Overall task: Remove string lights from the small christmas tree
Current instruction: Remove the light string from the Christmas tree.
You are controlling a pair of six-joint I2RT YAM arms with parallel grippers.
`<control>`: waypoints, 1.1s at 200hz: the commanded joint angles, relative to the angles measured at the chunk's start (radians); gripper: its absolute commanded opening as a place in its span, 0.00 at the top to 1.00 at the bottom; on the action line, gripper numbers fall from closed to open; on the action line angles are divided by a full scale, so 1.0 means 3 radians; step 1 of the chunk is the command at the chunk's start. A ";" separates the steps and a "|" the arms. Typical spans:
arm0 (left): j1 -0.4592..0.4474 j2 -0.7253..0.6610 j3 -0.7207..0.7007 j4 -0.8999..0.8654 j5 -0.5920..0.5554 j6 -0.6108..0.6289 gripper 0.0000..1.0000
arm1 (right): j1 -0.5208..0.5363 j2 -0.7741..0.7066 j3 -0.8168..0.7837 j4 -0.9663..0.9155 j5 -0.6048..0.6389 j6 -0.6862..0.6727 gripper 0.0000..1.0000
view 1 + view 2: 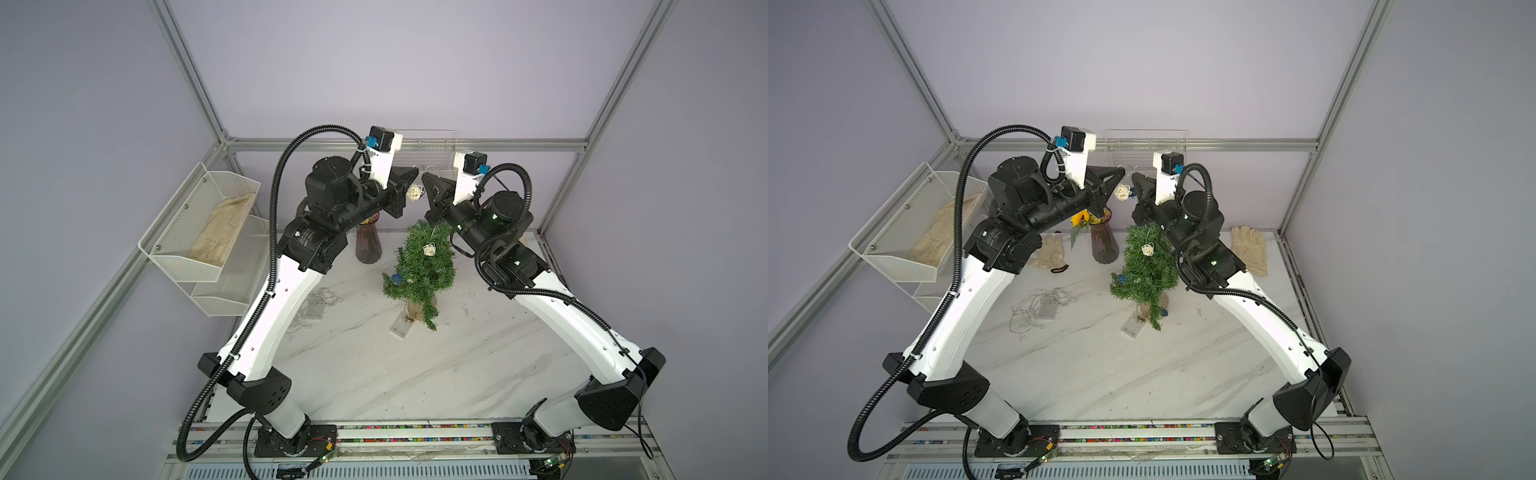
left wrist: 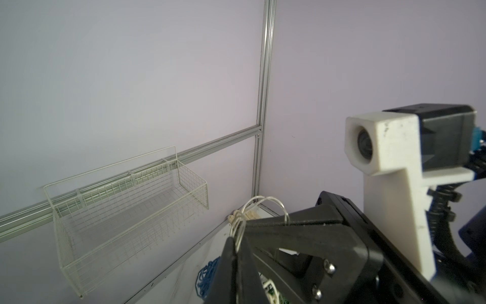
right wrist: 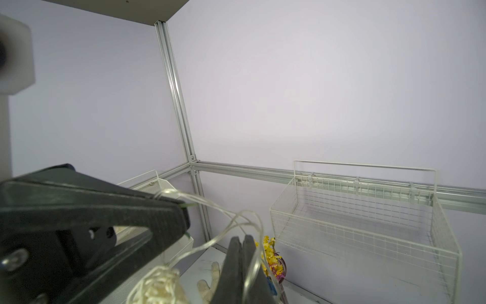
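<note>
The small christmas tree (image 1: pixel 419 266) (image 1: pixel 1146 270) stands upright at mid table, with a cream ball (image 1: pixel 429 249) and a blue ball (image 1: pixel 397 277) of the string lights on its branches. The clear battery box (image 1: pixel 402 326) lies at its base. Both arms are raised above the treetop, tips nearly meeting. My left gripper (image 1: pixel 415 170) (image 2: pixel 238 238) is shut on the pale wire (image 2: pixel 238 229). My right gripper (image 1: pixel 424 176) (image 3: pixel 243 237) is shut on a strand of the same wire. Another cream ball (image 1: pixel 414 192) (image 3: pixel 157 287) dangles between them.
A dark vase (image 1: pixel 368 245) of yellow flowers stands just left of the tree. A loose tangle of clear wire (image 1: pixel 1042 309) lies on the table to the left. Gloves (image 1: pixel 1250 249) (image 1: pixel 1048 251) lie near the back. A wire basket (image 3: pixel 368 223) hangs on the back wall, a white rack (image 1: pixel 208 232) on the left.
</note>
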 commanded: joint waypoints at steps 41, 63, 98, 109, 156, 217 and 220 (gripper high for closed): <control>0.0011 -0.0075 -0.0028 0.0141 0.0065 -0.0044 1.00 | 0.0009 -0.0029 -0.0074 0.0205 0.0241 -0.0313 0.84; 0.0011 -0.0068 -0.0015 0.0134 0.0056 -0.0034 1.00 | 0.0011 0.0001 -0.0069 0.0229 0.0261 -0.0330 0.81; 0.0011 -0.0076 -0.0003 0.0106 0.0046 -0.0018 1.00 | 0.0011 0.0072 0.0013 0.0202 0.0351 -0.0404 0.73; 0.0011 -0.0078 -0.0003 0.0104 0.0037 -0.0013 1.00 | 0.0009 0.0083 0.0048 0.0178 0.0400 -0.0412 0.72; 0.0012 -0.0078 0.0003 0.0085 0.0034 0.0002 1.00 | 0.0009 0.0144 0.0132 0.0157 0.0311 -0.0410 0.63; 0.0011 -0.0083 -0.0039 0.0077 0.0060 0.0006 1.00 | 0.0009 0.0312 0.0424 0.0088 0.0216 -0.0416 0.56; 0.0011 -0.0084 -0.0039 0.0076 0.0061 0.0005 1.00 | 0.0011 0.0317 0.0432 0.0084 0.0210 -0.0412 0.57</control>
